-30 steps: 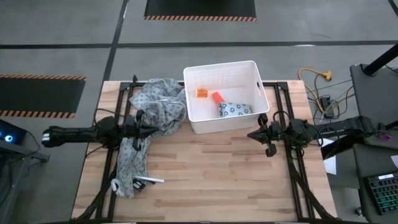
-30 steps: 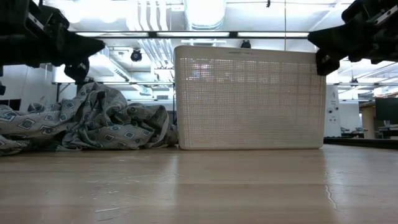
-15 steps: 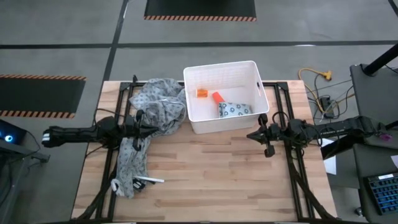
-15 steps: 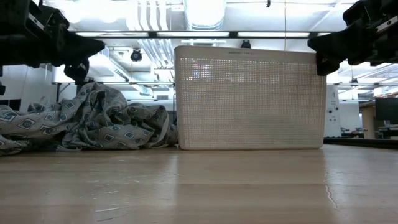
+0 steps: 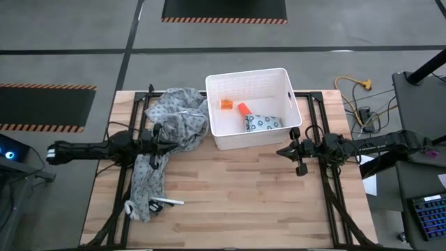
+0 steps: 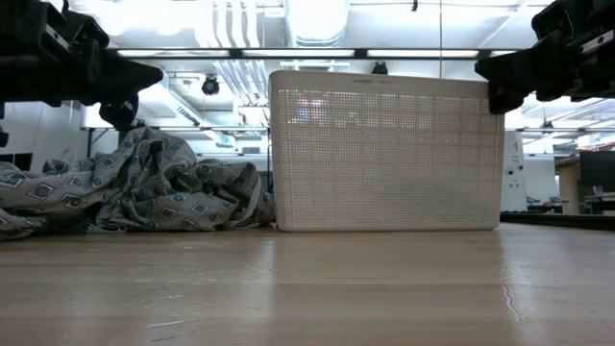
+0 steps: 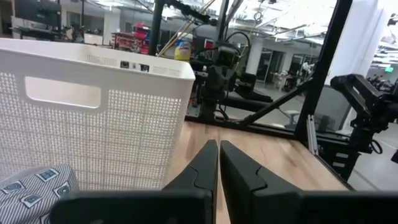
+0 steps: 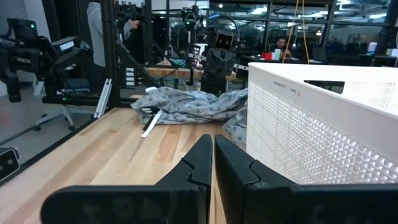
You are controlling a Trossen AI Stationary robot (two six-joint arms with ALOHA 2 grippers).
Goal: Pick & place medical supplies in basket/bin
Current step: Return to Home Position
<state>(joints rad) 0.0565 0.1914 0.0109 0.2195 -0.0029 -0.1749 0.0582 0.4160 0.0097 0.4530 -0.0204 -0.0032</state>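
The white perforated bin (image 5: 252, 108) stands at the table's far middle; its wall stands in the middle of the low view (image 6: 384, 154) and shows in both wrist views (image 7: 93, 118) (image 8: 323, 124). Inside lie an orange tapered piece (image 5: 244, 109), a small orange item (image 5: 226, 104) and a pale-green packet with dark rings (image 5: 263, 123). My left gripper (image 5: 169, 143) hovers shut above the patterned cloth, left of the bin (image 7: 219, 152). My right gripper (image 5: 281, 151) hovers shut off the bin's near right corner (image 8: 213, 146). Neither holds anything.
A grey patterned cloth (image 5: 167, 139) lies crumpled left of the bin and trails toward the near edge. A white pen-like piece (image 5: 166, 203) lies near its lower end. Bare wood (image 5: 237, 202) spreads across the table's near middle. Black frame rails (image 5: 327, 188) run along both sides.
My right gripper has turned slightly in place, staying shut. Nothing else has moved.
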